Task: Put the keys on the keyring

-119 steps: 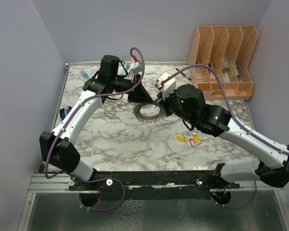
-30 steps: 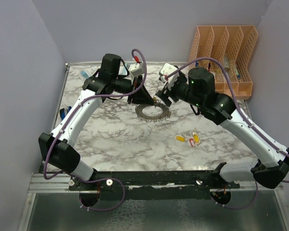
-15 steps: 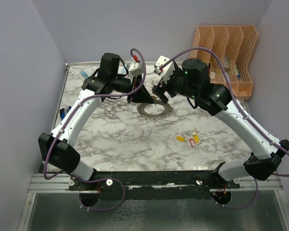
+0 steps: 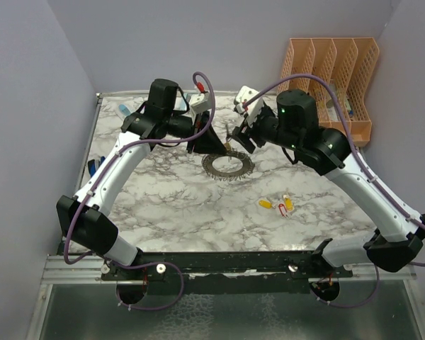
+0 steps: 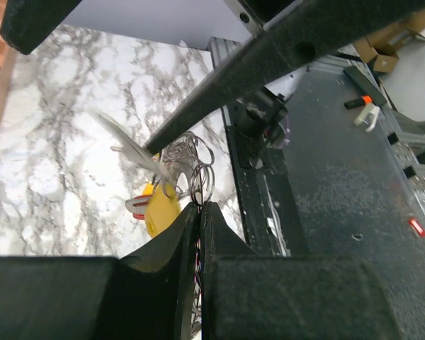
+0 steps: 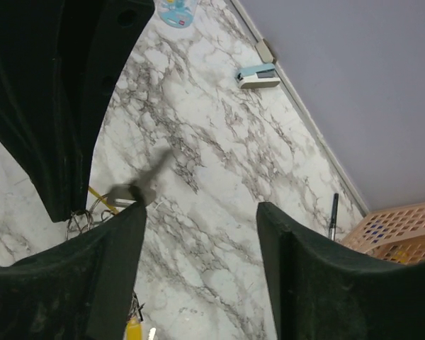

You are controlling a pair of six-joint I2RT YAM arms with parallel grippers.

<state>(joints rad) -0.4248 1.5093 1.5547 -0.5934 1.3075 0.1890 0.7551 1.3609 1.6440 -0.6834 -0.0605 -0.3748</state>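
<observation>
The keyring [image 4: 227,166], a grey toothed metal ring, is held above mid-table. My left gripper [image 4: 207,144] is shut on its far-left rim; in the left wrist view the jaws [image 5: 199,207] pinch the wire coils, with a yellow tag [image 5: 160,211] hanging beside them and a red tag [image 5: 137,206] lying on the table beyond. My right gripper [image 4: 237,138] hovers open at the ring's far edge. Nothing lies between its fingers [image 6: 202,212], but a blurred key [image 6: 145,180] swings at the left fingertip [image 6: 131,212]. Three loose keys [image 4: 278,205], two with yellow tags and one with red, lie to the ring's front right.
An orange file rack [image 4: 329,85] stands at the back right. A black pen [image 6: 333,216] lies near it. Small items [image 4: 125,110] sit at the back left, and a blue object [image 4: 93,166] at the left edge. The two grippers are almost touching.
The right gripper left the ring's right side, rose, then moved to the far rim with its jaws wider. The ring shifted slightly. The left gripper stayed put.
</observation>
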